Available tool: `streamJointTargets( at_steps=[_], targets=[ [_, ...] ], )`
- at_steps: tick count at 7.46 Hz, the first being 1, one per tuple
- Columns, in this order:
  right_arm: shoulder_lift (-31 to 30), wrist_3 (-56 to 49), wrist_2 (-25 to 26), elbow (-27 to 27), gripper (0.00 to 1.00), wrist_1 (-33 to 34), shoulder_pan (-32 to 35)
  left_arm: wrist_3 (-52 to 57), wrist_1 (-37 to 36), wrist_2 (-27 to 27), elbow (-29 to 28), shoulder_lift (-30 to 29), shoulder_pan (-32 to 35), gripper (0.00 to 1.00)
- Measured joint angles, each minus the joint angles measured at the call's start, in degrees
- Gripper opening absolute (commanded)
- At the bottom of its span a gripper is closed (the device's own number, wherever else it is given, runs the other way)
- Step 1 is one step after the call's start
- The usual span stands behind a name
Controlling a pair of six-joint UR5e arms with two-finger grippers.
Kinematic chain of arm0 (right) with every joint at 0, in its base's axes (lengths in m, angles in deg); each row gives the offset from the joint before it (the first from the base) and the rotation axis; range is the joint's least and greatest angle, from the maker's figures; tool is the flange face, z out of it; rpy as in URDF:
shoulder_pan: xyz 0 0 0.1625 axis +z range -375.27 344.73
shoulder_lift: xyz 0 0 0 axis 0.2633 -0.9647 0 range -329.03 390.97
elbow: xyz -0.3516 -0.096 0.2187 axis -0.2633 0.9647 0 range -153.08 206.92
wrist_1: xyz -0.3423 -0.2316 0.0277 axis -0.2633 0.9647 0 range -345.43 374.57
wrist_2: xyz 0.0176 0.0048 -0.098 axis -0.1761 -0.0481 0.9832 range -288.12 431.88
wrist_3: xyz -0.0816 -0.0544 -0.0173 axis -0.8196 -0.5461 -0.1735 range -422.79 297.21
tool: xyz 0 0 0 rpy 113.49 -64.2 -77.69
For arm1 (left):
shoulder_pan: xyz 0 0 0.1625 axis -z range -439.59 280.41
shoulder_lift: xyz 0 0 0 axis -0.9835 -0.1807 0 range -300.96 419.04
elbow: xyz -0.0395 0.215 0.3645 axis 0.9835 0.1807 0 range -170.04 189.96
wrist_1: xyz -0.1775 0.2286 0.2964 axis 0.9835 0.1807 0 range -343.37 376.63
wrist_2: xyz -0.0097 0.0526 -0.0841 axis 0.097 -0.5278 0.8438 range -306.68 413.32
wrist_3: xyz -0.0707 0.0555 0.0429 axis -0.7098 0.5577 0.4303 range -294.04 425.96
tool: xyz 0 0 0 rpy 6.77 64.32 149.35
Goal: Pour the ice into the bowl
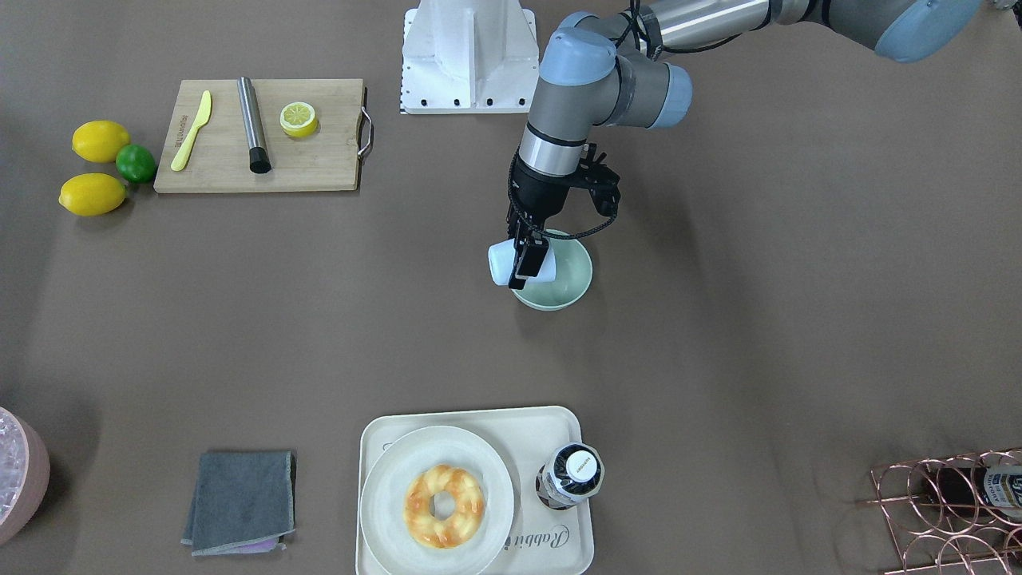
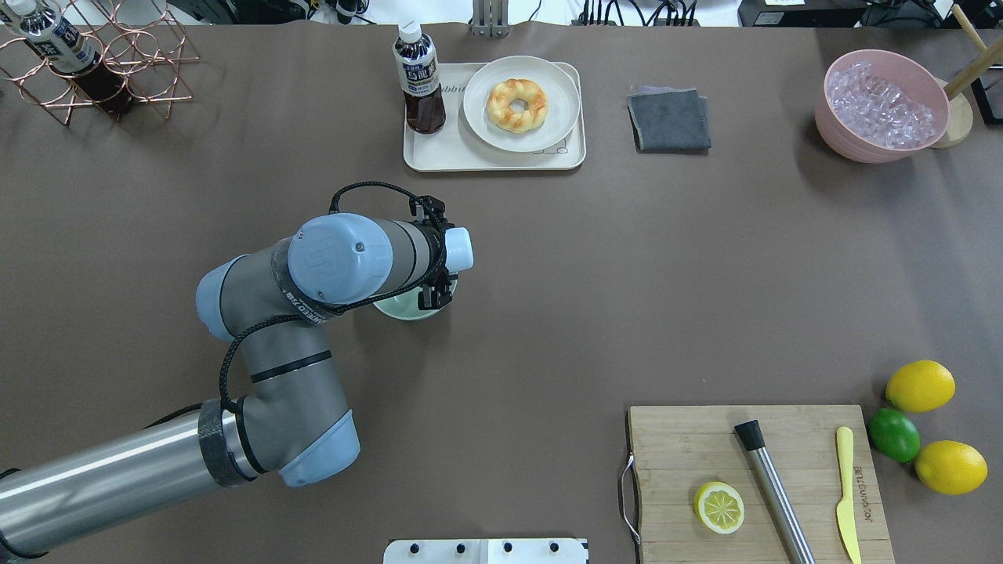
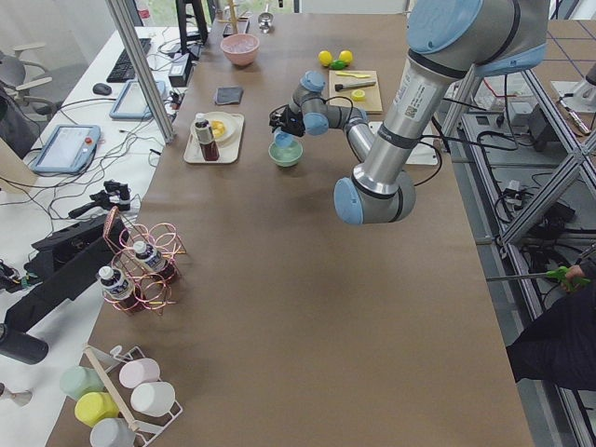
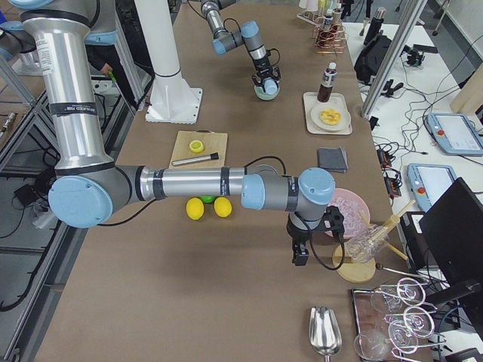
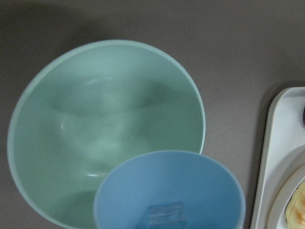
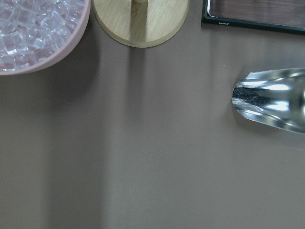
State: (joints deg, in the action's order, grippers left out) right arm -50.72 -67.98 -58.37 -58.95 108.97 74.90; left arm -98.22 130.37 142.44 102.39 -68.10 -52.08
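Exterior front-facing: shows the left gripper [image 1: 527,267] clamped across a pale blue cup [image 1: 501,262], the cup laid over on its side with the mouth above the mint-green bowl [image 1: 576,286]. Places the bowl near the middle of the table [image 1: 718,359], well apart from the cutting board [image 1: 319,172] and from the tray [image 1: 383,435] carrying a donut [image 1: 445,506] on a plate.

Overhead exterior: gives the same grasp from behind, with the cup's bottom turned toward the view's right and most of the bowl hidden under the wrist. Shows also a pink container [image 2: 842,133] full of ice cubes at the far right corner.

Exterior left: shows cup and bowl small and far, the cup just above the bowl.

Exterior right: shows the right gripper [image 4: 299,258] hanging above the table just beside the pink container. Cannot tell here fingers apart or together.

Left wrist-mounted: looks into the cup's mouth, lying over the near rim of the bowl. Shows the ice [image 5: 164,213], one clear cube, inside the cup close to the lip.

Right wrist-mounted: shows an edge of the pink container, a round wooden base [image 6: 140,21] and a metal scoop [image 6: 274,98] on the table.
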Motion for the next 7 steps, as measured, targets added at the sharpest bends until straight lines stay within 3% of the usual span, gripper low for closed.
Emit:
streamJointTargets(
  at_steps=[2, 4, 7],
  targets=[
    [0.45, 0.50, 0.07, -0.24, 0.99, 0.15, 0.01, -5.34, 2.37, -0.44, -0.10, -0.24, 0.05, 0.56],
    [0.81, 1.26, 0.05, -0.44, 0.99, 0.24, 0.01, -9.82, 3.69, -5.27, 1.09, -0.69, -0.29, 0.56],
    [0.83, 1.41, 0.04, -0.53, 0.99, 0.18, 0.01, -12.31, 11.41, -14.71, 1.52, 1.10, -3.03, 0.56]
  ],
)
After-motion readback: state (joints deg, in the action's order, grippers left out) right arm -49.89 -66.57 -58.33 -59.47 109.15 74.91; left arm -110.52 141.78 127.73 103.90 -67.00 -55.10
